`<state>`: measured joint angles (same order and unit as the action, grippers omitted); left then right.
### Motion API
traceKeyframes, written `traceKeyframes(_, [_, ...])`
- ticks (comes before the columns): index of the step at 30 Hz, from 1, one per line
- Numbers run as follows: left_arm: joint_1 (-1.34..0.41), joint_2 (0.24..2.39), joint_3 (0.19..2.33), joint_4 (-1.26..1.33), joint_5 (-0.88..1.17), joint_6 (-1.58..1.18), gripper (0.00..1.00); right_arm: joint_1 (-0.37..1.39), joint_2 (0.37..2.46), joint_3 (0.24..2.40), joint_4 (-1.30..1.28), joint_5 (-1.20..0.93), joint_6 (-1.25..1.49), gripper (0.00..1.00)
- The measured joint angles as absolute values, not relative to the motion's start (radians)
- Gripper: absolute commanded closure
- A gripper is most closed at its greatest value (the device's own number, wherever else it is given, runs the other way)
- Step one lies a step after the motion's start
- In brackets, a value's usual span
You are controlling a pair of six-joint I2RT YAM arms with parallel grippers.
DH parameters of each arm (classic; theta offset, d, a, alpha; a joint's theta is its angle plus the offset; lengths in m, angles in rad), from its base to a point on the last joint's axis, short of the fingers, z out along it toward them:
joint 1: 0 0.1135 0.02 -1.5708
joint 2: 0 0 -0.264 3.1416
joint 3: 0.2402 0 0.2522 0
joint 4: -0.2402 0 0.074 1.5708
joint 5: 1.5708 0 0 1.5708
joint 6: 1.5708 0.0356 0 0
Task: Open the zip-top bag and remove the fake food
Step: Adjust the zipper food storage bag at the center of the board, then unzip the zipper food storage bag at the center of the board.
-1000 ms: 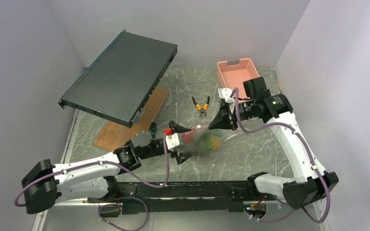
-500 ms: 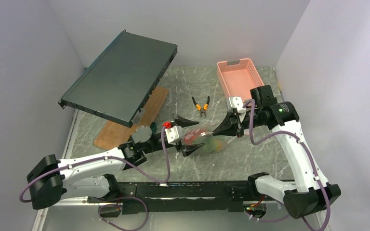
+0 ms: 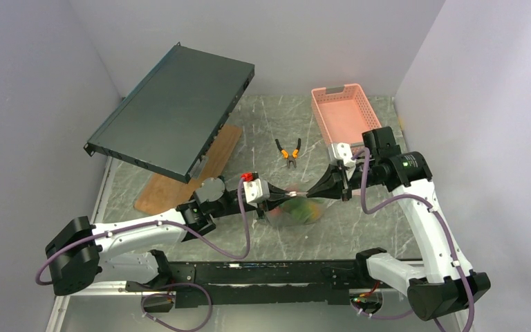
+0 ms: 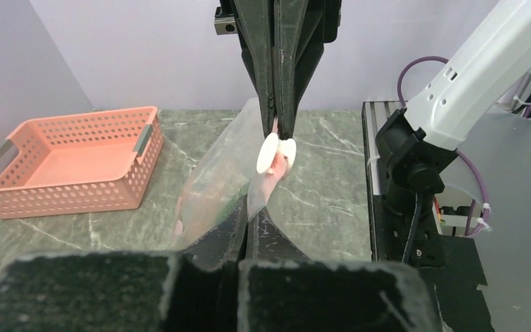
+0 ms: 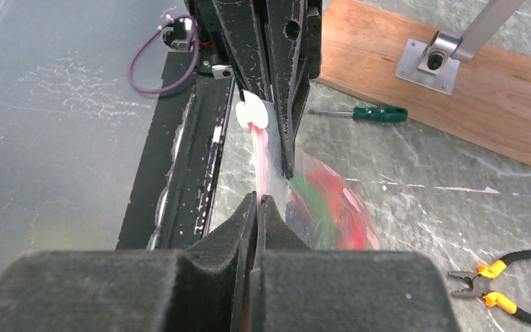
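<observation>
The clear zip-top bag hangs above the table between the two arms, blurred in the top view. Its pale pink zip strip is stretched between both grippers. My left gripper is shut on the strip's near end, and a white slider tab sits just ahead of it. Facing it from the other side, my right gripper is shut on the strip. The fake food shows as green and red shapes low inside the bag. In the top view the fingertips of the left gripper and right gripper nearly meet.
A pink basket stands at the back right, seen also as a basket in the left wrist view. Orange-handled pliers lie behind the bag. A dark flat panel leans over a wooden board; a green screwdriver lies beside the board.
My left gripper was open on either side of the bag's mouth and has shut on the zip strip. The right gripper has drifted slightly right and down with the bag, which swings.
</observation>
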<state>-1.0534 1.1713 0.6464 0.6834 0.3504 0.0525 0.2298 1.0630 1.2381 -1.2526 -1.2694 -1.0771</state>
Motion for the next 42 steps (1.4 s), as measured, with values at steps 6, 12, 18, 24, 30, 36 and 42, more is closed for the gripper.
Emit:
traceKeyframes(6, [-1.053,1.172,0.657,0.666,0.348,0.035,1.0,0.242,1.074,1.251,-1.258,-1.274,-1.058,0.5])
traceKeyframes(12, [-1.053,1.197,0.698,0.639,0.345,0.01,1.0,0.304,1.146,1.367,-1.287,-1.273,-1.056,0.42])
traceKeyframes(18, [-1.053,1.222,0.73,0.621,0.343,-0.018,1.0,0.354,1.179,1.415,-1.29,-1.256,-1.05,0.49])
traceKeyframes(24, [-1.053,1.224,0.731,0.616,0.342,-0.022,1.0,0.376,1.184,1.415,-1.278,-1.229,-1.012,0.66])
traceKeyframes(30, [-1.053,1.224,0.731,0.616,0.34,-0.022,1.0,0.376,1.184,1.414,-1.256,-1.211,-0.975,0.83])
traceKeyframes(36, [-1.053,1.207,0.717,0.617,0.327,-0.022,1.0,0.377,1.172,1.402,-1.2,-1.187,-0.93,1.0])
traceKeyframes(42, [-1.053,1.153,0.672,0.626,0.314,-0.023,1.0,0.377,1.165,1.385,-1.155,-1.174,-0.896,1.0])
